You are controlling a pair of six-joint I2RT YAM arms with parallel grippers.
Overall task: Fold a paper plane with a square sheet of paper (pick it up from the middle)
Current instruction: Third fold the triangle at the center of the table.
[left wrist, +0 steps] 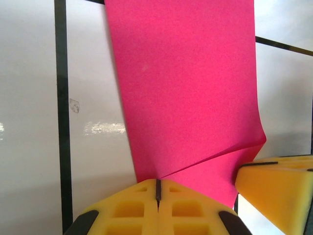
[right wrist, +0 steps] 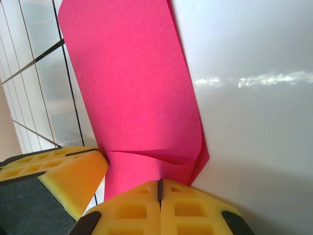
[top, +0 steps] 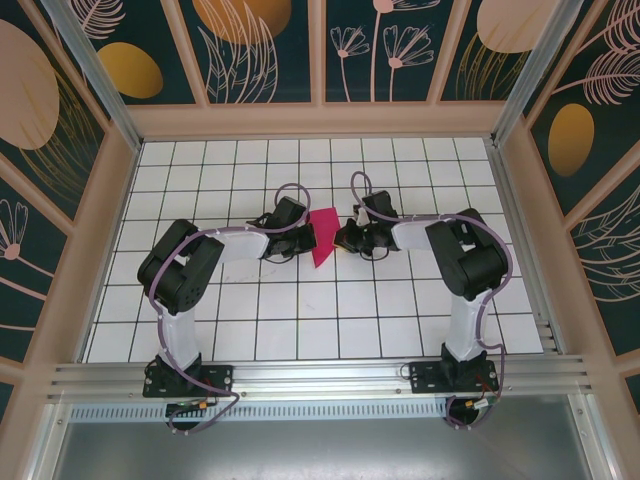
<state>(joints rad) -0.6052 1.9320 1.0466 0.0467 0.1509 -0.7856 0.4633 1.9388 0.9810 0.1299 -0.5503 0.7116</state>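
Note:
The square sheet of paper (top: 322, 238), bright magenta-pink, lies folded over on itself on the white tiled table (top: 300, 300), between the two grippers. From the left, my left gripper (top: 307, 240) meets it with its yellow jaws shut. In the left wrist view its tips (left wrist: 158, 182) sit where a raised crease of the paper (left wrist: 186, 88) ends, and the paper runs on beneath them. My right gripper (top: 343, 238) comes in from the right, also shut. Its tips (right wrist: 159, 182) rest over the paper (right wrist: 132, 88), whose top layer curls up loosely. No paper plane shape shows.
A wooden frame (top: 320, 120) with patterned wall panels closes in the table on three sides. Each wrist view catches a yellow finger of the other gripper close by: the right one's (left wrist: 276, 183) and the left one's (right wrist: 58, 171).

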